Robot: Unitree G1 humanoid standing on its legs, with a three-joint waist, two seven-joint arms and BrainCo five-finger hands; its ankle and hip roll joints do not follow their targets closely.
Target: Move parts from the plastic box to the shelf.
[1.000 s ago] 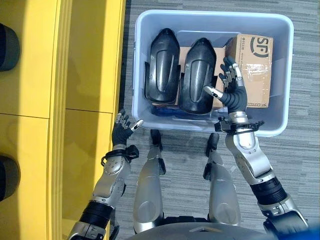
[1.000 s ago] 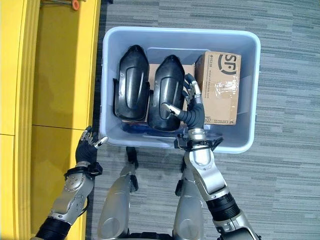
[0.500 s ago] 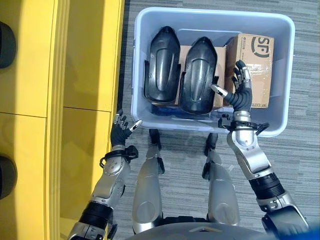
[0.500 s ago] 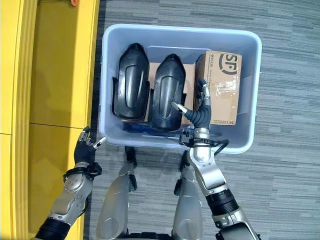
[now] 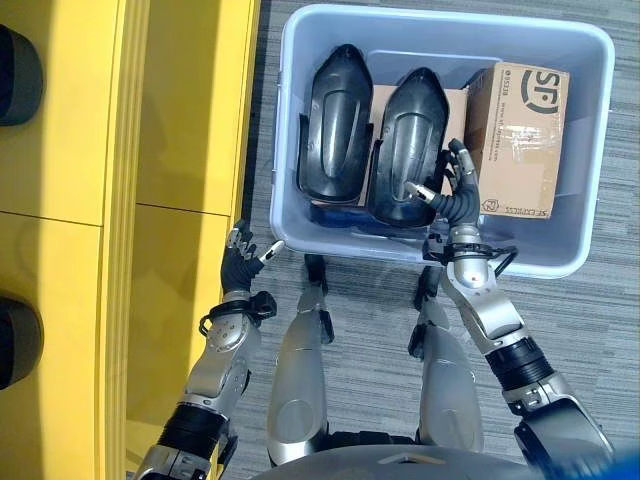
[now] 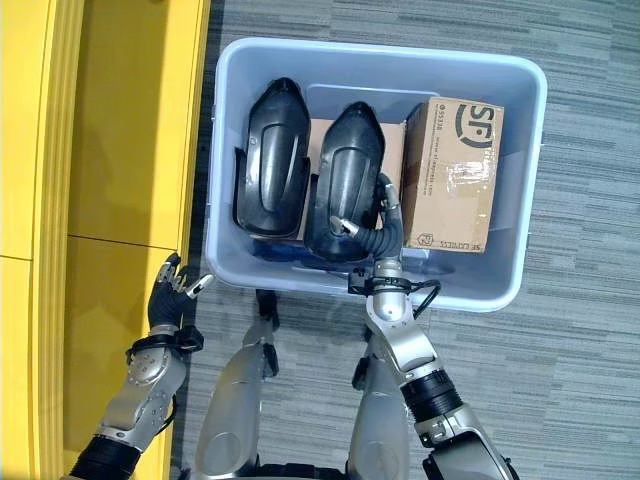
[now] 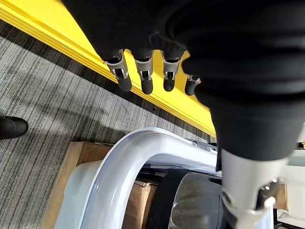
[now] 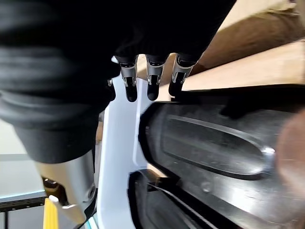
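A pale blue plastic box (image 5: 284, 130) stands on the carpet and holds two black moulded parts, one on the left (image 5: 335, 120) and one on the right (image 5: 408, 140), beside a cardboard carton (image 5: 520, 140). My right hand (image 5: 452, 197) is inside the box, in the gap between the right black part and the carton. It is open, its fingers (image 8: 150, 81) pointing along the part (image 8: 209, 148) and its thumb over the part's near end. My left hand (image 5: 240, 262) hangs open outside the box's near left corner, by the yellow shelf (image 5: 180, 120).
The yellow shelf runs along the whole left side, with dark round objects (image 5: 18, 60) at its far edge. Flat cardboard lies under the black parts. Grey striped carpet (image 5: 600, 330) surrounds the box to the right and front.
My right hand has moved left from the carton's face into the gap beside the right black part and sunk lower. The camera has shifted a little. The left hand has stayed still.
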